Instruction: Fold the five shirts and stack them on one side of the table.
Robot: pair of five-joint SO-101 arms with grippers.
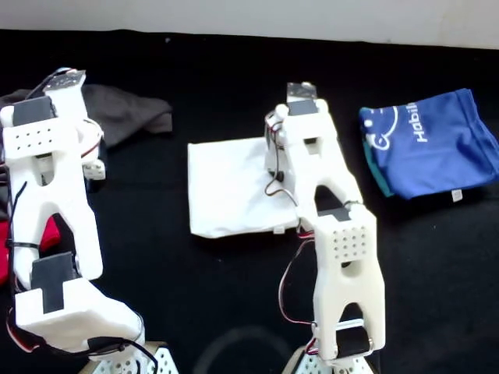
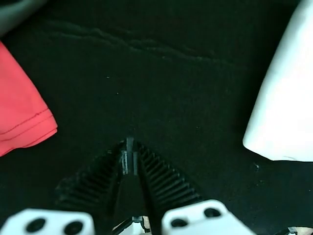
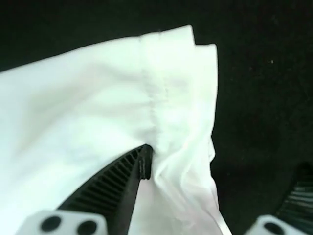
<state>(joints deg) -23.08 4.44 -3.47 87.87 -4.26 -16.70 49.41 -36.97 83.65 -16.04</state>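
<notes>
A white shirt (image 1: 230, 187) lies flat in the middle of the black table. My right gripper (image 1: 273, 167) stands at its right edge, open. In the right wrist view one finger (image 3: 139, 169) rests on the white shirt (image 3: 98, 112), and bunched cloth at the hem sits between it and the other finger (image 3: 298, 196). A blue shirt (image 1: 425, 144) lies folded at the right. A dark grey shirt (image 1: 125, 109) is crumpled at the back left, and a red shirt (image 1: 31, 241) (image 2: 19, 107) lies at the left edge. My left gripper (image 2: 128, 152) is shut on nothing, well above bare table beside the red shirt.
The black table (image 1: 195, 312) has bare room in front of the white shirt and between the two arms. A white shape (image 2: 286, 98) shows at one side of the left wrist view; I cannot tell what it is.
</notes>
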